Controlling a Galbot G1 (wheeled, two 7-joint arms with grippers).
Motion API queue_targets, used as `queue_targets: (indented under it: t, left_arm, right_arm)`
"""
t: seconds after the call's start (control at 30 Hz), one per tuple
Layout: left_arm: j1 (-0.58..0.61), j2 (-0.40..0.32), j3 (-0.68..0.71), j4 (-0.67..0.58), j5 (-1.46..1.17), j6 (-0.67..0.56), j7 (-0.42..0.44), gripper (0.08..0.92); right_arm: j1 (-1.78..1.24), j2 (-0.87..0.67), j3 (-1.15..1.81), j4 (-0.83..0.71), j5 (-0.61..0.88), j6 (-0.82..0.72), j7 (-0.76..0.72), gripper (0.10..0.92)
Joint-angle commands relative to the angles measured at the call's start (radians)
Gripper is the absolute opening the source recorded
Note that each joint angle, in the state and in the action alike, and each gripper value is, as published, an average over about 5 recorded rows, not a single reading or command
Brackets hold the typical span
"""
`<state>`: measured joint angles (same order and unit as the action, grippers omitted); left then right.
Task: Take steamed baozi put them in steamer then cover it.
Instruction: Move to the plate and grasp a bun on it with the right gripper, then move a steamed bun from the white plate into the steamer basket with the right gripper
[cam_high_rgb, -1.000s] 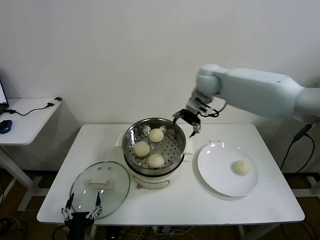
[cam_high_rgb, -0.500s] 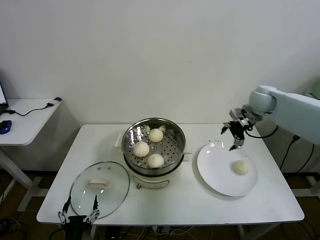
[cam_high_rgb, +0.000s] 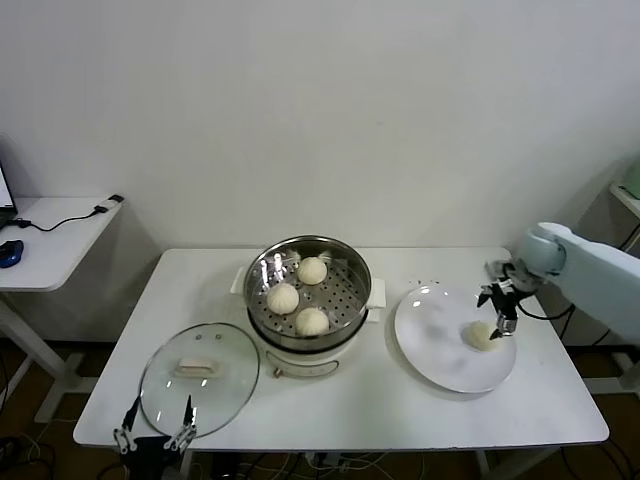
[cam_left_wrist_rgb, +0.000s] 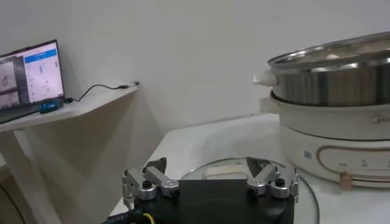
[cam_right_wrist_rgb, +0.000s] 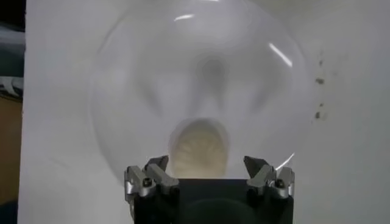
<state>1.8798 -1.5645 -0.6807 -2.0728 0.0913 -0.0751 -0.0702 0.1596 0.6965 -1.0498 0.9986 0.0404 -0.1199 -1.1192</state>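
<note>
The steamer (cam_high_rgb: 350, 262) stands at the table's middle, a shiny steel pot on a white base, also in the left wrist view as the steamer (cam_left_wrist_rgb: 341, 79). Three steamed baozi lie on its perforated tray, one being the baozi (cam_high_rgb: 283, 298). A fourth baozi (cam_high_rgb: 481, 335) (cam_right_wrist_rgb: 198, 149) rests on the white plate (cam_high_rgb: 435, 350) at the right. My right gripper (cam_high_rgb: 497, 312) (cam_right_wrist_rgb: 207, 163) hangs open just above that baozi, fingers on either side of it, not touching. My left gripper (cam_high_rgb: 153, 418) (cam_left_wrist_rgb: 207, 165) waits open at the table's front-left edge, by the glass lid (cam_high_rgb: 200, 375).
The glass lid has a white handle (cam_high_rgb: 200, 367) and lies flat, front left of the steamer. A side table (cam_high_rgb: 55, 235) with a laptop and cables stands to the left. The plate (cam_right_wrist_rgb: 195, 79) fills most of the right wrist view.
My right arm swung from the steamer's far rim rightward and down to the plate, ending over the last baozi. The left gripper sank slightly at the table's edge.
</note>
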Motion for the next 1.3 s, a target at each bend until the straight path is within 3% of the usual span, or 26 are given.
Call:
queue_targets:
  t: [0.03,0.5,0.8,1.07,1.3]
  left_arm:
    - [-0.001,-0.003,0.003,0.001,0.010,0.003,0.000,0.823]
    - [-0.001,-0.006,0.005,0.006,0.018,0.000,-0.001,0.823]
    - [0.000,-0.006,0.008,0.004,0.018,-0.002,-0.001,0.823]
    - [-0.002,-0.006,0.018,-0.004,0.017,-0.003,0.000,0.823]
    - [-0.001,-0.006,0.043,-0.016,0.014,-0.004,0.002,0.823]
  right_arm:
    - [-0.156,0.054,0.158,-0.135,-0.110,0.012,-0.009,0.823]
    - [-0.153,0.122,0.180,-0.194,-0.105,0.033,-0.014,0.814]
    - [-0.122,0.106,0.164,-0.173,-0.040,0.025,-0.022,0.716]
    - [0.211,0.113,-0.106,-0.097,0.267,-0.041,-0.007,0.691]
    - [0.557,0.232,-0.408,-0.033,0.570,-0.101,0.008,0.689]
